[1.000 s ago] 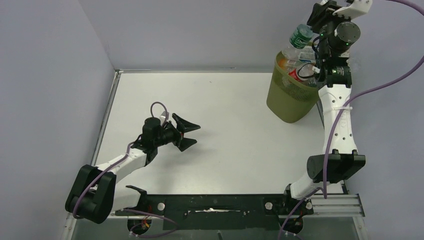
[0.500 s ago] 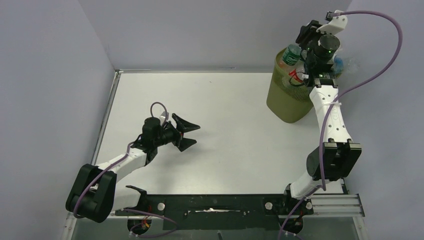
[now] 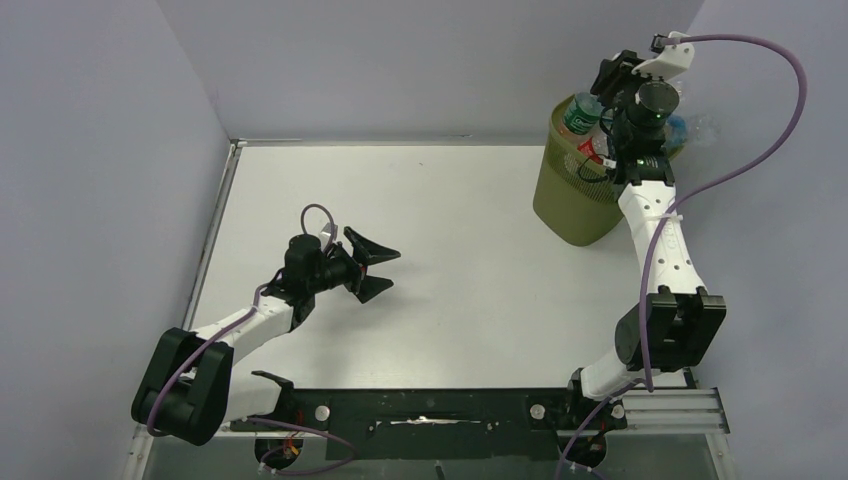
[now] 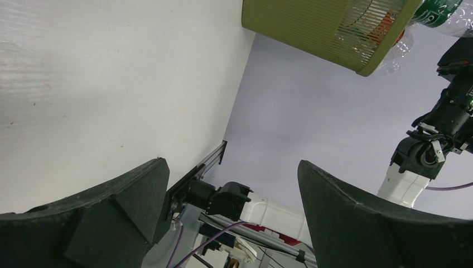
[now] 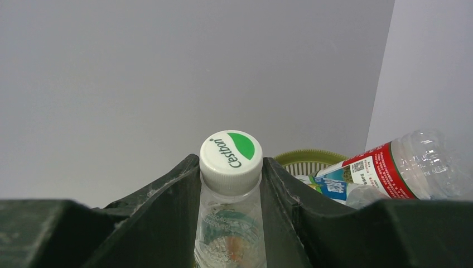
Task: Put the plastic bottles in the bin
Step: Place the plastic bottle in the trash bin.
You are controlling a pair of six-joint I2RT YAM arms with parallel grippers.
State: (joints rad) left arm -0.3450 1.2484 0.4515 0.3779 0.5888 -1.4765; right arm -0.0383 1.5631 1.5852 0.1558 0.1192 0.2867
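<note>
The task looks nearly done: no bottle shows on the white table, and the olive mesh bin at its far right corner is heaped above the rim, with a red-labelled bottle on top. The right gripper pinches the neck of a clear Cestbon bottle over the pile, not yet released. The left gripper hangs spread and empty.

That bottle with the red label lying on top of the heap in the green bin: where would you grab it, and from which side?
The red-labelled bottle is probably best gripped round its labelled middle, from above, squeezing across its width. It lies tilted on its side over the bin rim, so its round flank is the part left exposed.
</note>
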